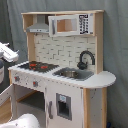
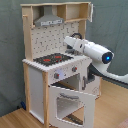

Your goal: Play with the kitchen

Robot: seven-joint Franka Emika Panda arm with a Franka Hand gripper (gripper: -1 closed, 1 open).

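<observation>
The kitchen point(image 1: 62, 75) point(image 2: 57, 60) stands upright on the floor against a grey curtain point(image 1: 12, 20). In the second exterior view its oven door point(image 2: 72, 102) hangs open, and the arm point(image 2: 92, 50) reaches over the worktop toward 9 o'clock. Whether the claw is apart or together I cannot tell.

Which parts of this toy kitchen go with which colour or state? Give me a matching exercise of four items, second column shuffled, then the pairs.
Column one:
1. hob
2. faucet
3. hood
4. oven door

Column two:
A. grey
B. swung open sideways
C. black with red rings
D. black, arched over the sink

Pairs: 1-C, 2-D, 3-A, 4-B. The open door shows in the second exterior view.
</observation>
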